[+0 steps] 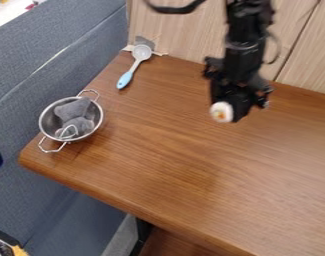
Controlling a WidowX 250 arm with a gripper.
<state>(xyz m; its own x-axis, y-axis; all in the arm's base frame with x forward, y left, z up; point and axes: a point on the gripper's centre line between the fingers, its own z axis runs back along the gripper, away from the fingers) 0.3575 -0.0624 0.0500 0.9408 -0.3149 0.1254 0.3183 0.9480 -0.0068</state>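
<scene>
Okay so, the claw (231, 113) hung over the back part of the surface (191, 167), right of the middle of the view, on a black arm (243, 55) that came in from the top edge. It looked clamped on a small round white piece with an orange-ish centre (221, 112), kinda like a slice of a sushi roll. The piece sat right at the tip of the claw with its round face turned towards the camera.

Off to the left of that, near the back left corner of the surface, lay a spoon-like thing (125, 79) with a light blue handle end and a pale greyish head. The blue end pointed towards the front and the head was up by the wall panel (178, 30). Some grey stuff (144, 42) was right behind the head, couldn't tell what it was.

Further out, by the left edge, stood a shiny metal bowl (52, 122) with two wire handles, one at its back and one at its front. Two grey lumps (72, 109) were inside it, plus a bent wire loop towards the front. Past that edge was blue-grey upholstery (51, 70), and behind everything the panel was light striped wood.
</scene>
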